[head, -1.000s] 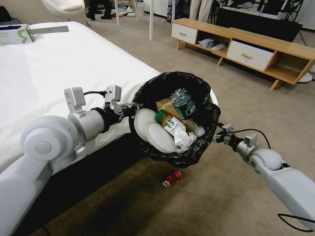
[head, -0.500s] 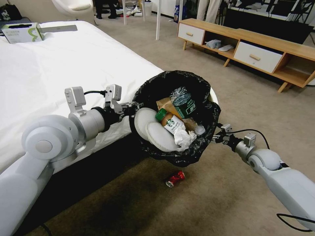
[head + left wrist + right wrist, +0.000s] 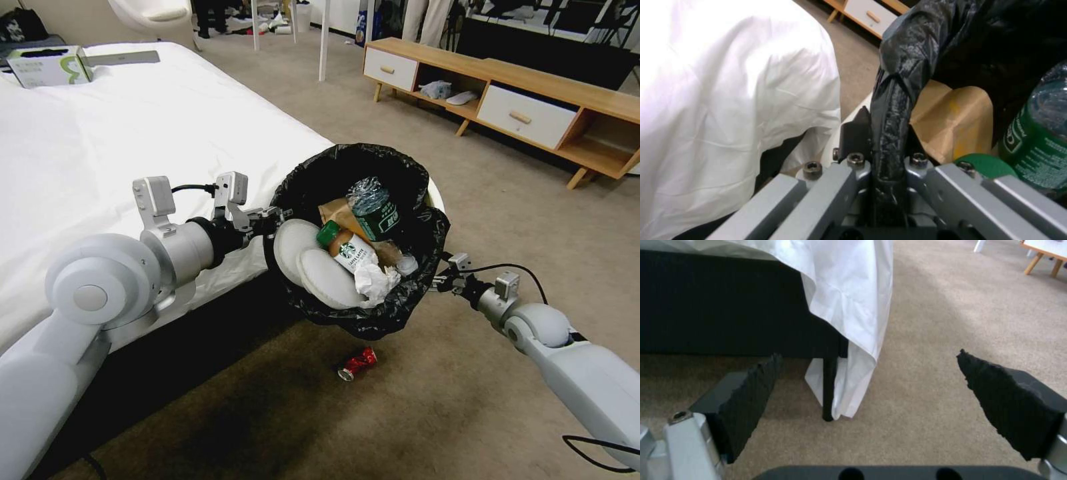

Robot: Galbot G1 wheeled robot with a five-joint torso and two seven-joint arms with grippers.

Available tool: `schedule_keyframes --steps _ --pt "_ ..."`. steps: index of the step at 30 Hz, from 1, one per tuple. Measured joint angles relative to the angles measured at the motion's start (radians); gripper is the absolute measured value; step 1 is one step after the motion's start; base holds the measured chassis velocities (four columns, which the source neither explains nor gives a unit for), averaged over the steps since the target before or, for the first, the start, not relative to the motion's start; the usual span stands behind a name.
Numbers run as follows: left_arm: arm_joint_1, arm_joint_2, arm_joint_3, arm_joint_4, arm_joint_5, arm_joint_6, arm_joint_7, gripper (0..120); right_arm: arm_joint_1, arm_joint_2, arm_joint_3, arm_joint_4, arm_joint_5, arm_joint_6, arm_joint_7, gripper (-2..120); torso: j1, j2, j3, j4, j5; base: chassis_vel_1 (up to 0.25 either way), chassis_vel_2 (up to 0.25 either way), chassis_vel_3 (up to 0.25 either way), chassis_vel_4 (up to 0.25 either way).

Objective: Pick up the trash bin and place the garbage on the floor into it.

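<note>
The left gripper [image 3: 270, 219] pinches the rim of the bin [image 3: 373, 167], one finger inside and one outside, pressed together on the black bag [image 3: 893, 110] folded over the edge. The bin hangs in the air, clear of the floor [image 3: 467, 200], tilted so its mouth faces the head camera, just beside the corner of the bed [image 3: 133, 133]. The left gripper grips it at the rim's 9 o'clock.

Inside the bin lie two white discs [image 3: 313, 263] at about 8 o'clock, a brown-drink bottle [image 3: 348, 253] with a green cap near the middle, a clear bottle [image 3: 373, 210] with a green label toward 12 o'clock, a brown paper bag [image 3: 335, 212] behind them, and a crumpled white tissue [image 3: 375, 280] at about 5 o'clock. The left wrist view shows the paper bag [image 3: 951, 123] and green-labelled bottle [image 3: 1036, 140] close by the pinched rim.

The right gripper [image 3: 437, 280] sits just outside the bin at about 4 o'clock, near the bag. In the right wrist view its black pads [image 3: 751, 386] are spread wide apart with nothing between them, over carpet and the bed's hanging sheet [image 3: 853, 306].

A crushed red can [image 3: 358, 363] lies on the floor below the bin, at its 6 o'clock, apart from both grippers. A wooden cabinet [image 3: 533, 100] stands well off at 1 o'clock.
</note>
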Motion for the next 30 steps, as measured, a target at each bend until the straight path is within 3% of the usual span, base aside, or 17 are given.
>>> schedule_keyframes --steps 30 --pt "-0.003 -0.006 0.0 0.001 0.005 0.0 0.007 2 0.001 0.001 -0.012 -0.014 -0.006 0.0 0.002 100 0.0 0.0 0.0 -0.0002 0.0 0.0 0.0 0.0 0.0"
